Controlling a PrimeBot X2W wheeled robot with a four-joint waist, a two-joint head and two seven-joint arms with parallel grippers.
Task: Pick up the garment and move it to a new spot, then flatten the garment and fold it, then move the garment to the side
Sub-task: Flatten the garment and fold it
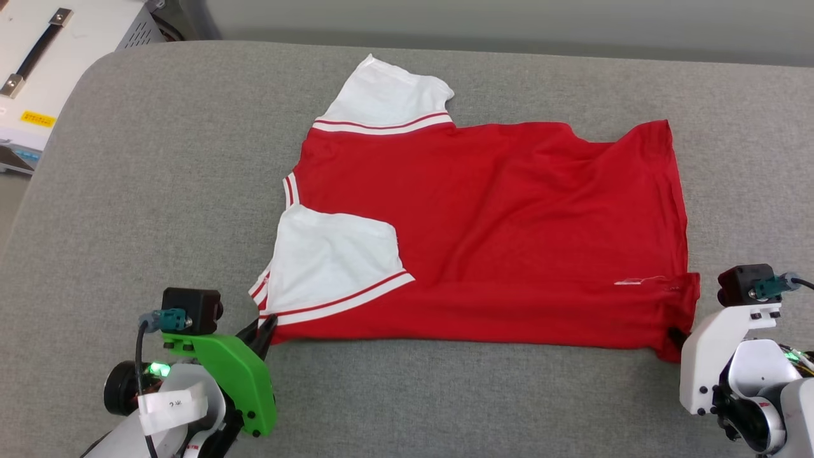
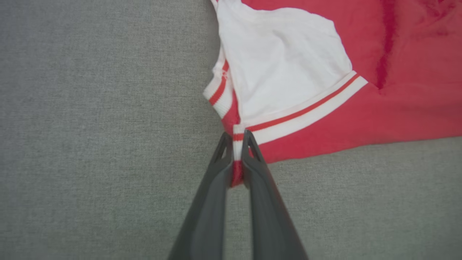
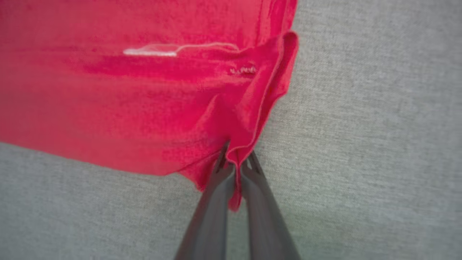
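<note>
Garment (image 1: 496,222) is lying spread on the grey table (image 1: 159,191); at its near edge the left gripper (image 2: 236,141) is pinching the striped shoulder end by the collar; the right gripper (image 3: 236,160) is pinching the red bottom corner; farther back wrinkles are showing, but folding has begun, with more folding and moving aside likely still to come.

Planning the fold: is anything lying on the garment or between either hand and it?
Nothing visible does. The left hand is shut on the garment at its sleeve-end near corner, the right hand on its hem-end near corner, and nothing lies on the cloth.

Lab: padded table (image 1: 159,191), equipment case (image 1: 57,57)
</note>
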